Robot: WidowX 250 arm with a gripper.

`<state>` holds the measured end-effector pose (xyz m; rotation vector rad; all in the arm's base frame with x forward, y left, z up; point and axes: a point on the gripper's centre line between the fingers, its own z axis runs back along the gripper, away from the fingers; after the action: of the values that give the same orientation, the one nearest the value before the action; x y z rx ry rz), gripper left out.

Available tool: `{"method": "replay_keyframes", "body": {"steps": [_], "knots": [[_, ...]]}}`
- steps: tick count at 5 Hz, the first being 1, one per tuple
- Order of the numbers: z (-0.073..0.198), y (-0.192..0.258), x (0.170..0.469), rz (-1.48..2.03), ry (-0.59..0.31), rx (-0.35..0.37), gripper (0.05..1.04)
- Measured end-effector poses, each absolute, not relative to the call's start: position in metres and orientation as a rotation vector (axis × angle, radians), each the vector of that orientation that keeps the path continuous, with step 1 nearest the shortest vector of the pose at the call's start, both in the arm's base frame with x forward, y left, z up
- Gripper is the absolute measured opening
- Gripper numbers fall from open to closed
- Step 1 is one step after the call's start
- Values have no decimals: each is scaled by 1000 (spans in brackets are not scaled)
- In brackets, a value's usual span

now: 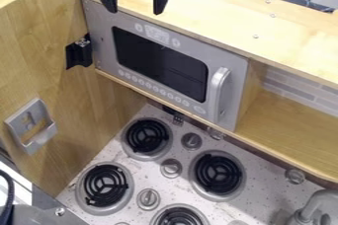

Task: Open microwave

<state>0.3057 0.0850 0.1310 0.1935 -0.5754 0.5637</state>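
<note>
Inspecting the Toy Microwave: Door Closed, Tool Clear of the Handle

We find the silver toy microwave (161, 61) beneath the wooden top (218, 19), set back above the stovetop (182, 142). Its door appears closed. We note the black gripper (133, 11) at the upper left, above the microwave's hinge-side end and well apart from the door handle (216, 91). The tool is released, its two fingers spread with nothing between them. We judge that this spread leaves it ready to take the handle, and that the handle sits at the door's right end for the best leverage against a hinge on the left.

As to orientation, we record the microwave's front facing out over the burners, toward the lower left of the view. Its long axis slopes from upper left to lower right; the handle's long axis runs near upright, crosswise to that.
</note>
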Motion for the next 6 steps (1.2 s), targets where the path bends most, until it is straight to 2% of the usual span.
{"method": "replay_keyframes", "body": {"steps": [1, 2, 3, 4, 5, 6], "knots": [[122, 84, 303, 563, -546, 195, 998], [98, 78, 297, 558, -512, 180, 998], [75, 59, 292, 483, -515, 84, 998], [48, 41, 293, 442, -467, 30, 998], [28, 23, 302, 357, -425, -8, 998], [19, 7, 321, 241, -415, -19, 998]]}}
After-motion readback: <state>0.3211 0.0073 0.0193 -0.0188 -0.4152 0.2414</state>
